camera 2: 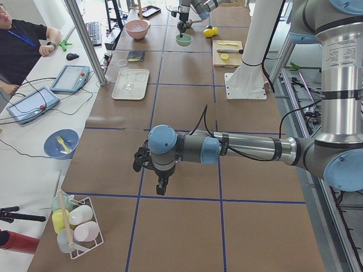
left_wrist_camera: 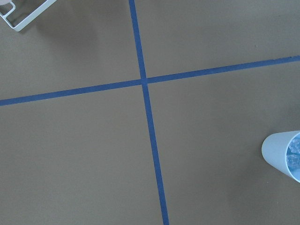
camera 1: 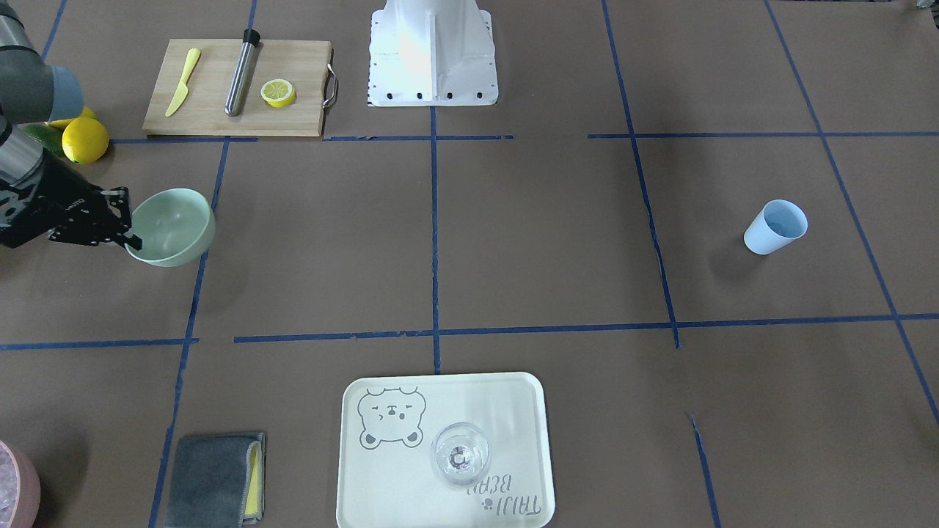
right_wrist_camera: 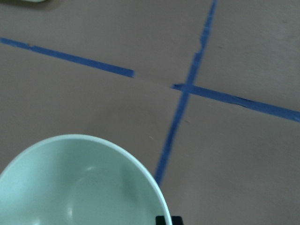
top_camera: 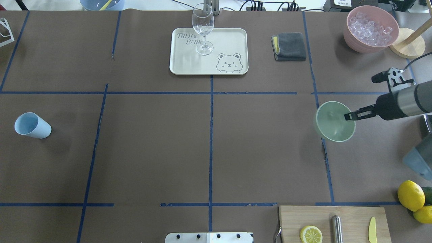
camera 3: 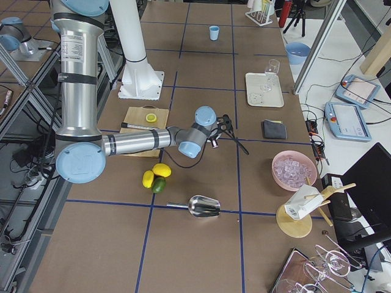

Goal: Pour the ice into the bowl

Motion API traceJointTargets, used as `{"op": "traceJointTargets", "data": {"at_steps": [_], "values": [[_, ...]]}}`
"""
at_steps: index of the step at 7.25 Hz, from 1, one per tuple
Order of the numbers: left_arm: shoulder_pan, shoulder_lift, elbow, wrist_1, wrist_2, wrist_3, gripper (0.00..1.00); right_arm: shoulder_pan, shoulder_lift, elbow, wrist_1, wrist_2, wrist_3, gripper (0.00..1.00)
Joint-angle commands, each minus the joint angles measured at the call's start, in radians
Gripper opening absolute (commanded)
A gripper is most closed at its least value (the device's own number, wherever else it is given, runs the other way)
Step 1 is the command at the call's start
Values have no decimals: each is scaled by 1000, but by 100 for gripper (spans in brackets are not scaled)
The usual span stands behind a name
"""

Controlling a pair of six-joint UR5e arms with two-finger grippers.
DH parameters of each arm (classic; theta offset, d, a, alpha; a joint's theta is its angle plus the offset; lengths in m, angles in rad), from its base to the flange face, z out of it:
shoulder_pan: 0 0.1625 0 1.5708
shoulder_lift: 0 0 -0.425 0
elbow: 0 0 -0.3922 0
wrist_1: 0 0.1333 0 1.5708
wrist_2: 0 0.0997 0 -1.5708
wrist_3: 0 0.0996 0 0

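Bowl: your closest sight is the bowl (right_wrist_camera: 70,183), filling the 7 o'clock corner of the right wrist view, pale mint and smooth inside. On the overhead view it sits at 3 o'clock of the table (top_camera: 209,152), over a blue tape line.
Right gripper: the right gripper (camera 1: 132,236) comes in from the bowl's 3 o'clock on the overhead view. Its fingers are pinched narrow on the rim, one inside the wall and one outside. The bowl looks slightly tilted, and its base is clear of the table.
Ice: the ice (left_wrist_camera: 295,153) shows as clear cubes inside the light blue cup (left_wrist_camera: 280,154), at 4 o'clock of the left wrist view.
Cup: on the overhead view it stands at 9 o'clock of the table, well apart from the bowl and its gripper.
Left gripper: the left gripper (camera 2: 161,187) points down over the table in the left side view, the only view that shows it. You cannot tell whether it is wide or narrow.
Pink container: the pink container (top_camera: 370,28) sits at 1 o'clock of the overhead view, holding its own heap of ice.
Tray: the tray (top_camera: 233,37) lies at 12 o'clock, and the wine glass (top_camera: 203,30) stands on it.
Cutting board: the cutting board (top_camera: 351,216) lies at 5 o'clock and carries a lemon half (top_camera: 311,234).
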Motion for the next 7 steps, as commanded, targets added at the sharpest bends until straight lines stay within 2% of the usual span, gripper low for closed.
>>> {"op": "traceJointTargets", "data": {"at_steps": [1, 4, 5, 6, 7], "values": [[0, 0, 0, 0, 0, 0, 100, -94, 218, 0, -117, -7, 195, 0], [0, 0, 0, 0, -2, 0, 100, -267, 503, -12, -456, -211, 304, 0], [0, -2, 0, 0, -2, 0, 100, -328, 611, -43, -570, -306, 350, 0], [2, -2, 0, -1, -2, 0, 100, -374, 721, -146, -606, -372, 399, 0], [2, -2, 0, -2, -2, 0, 100, -407, 810, -270, -604, -400, 427, 0]]}}
